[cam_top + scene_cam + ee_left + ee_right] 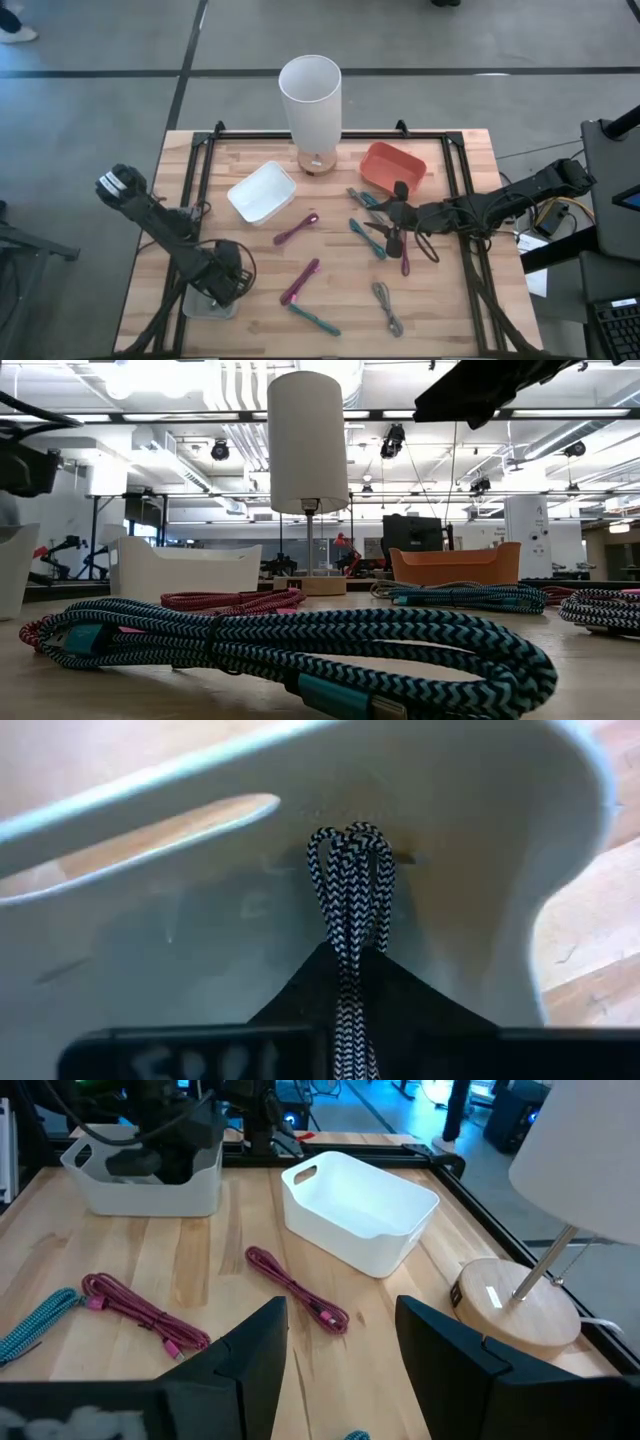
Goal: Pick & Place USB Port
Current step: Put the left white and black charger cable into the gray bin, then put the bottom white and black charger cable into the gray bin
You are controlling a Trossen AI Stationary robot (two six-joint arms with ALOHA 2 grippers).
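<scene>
My left gripper (222,288) is down inside the grey bin (196,308) at the table's near left, shut on a black-and-white braided USB cable (350,870). In the high view the gripper hides that cable. My right gripper (394,226) hovers open over coiled cables near the orange bin (392,165), touching nothing; its open fingers frame the right wrist view (335,1360). Pink cables (297,229) (300,282), teal cables (315,318) (367,238) and a grey cable (387,308) lie flat on the wood. My left gripper pinches the bundled loops of the black-and-white cable between its two shut fingers (400,1005). The looped end (350,845) sticks out past the fingertips against the grey bin's inner wall (200,920). The rest of the cable runs down past the fingers and out of the left wrist view.
A tall white lamp (311,100) on a wooden base stands at the far middle, with a white bin (261,191) to its near left. In the low view a teal cable (300,640) fills the foreground. Bare wood lies along the table's near right.
</scene>
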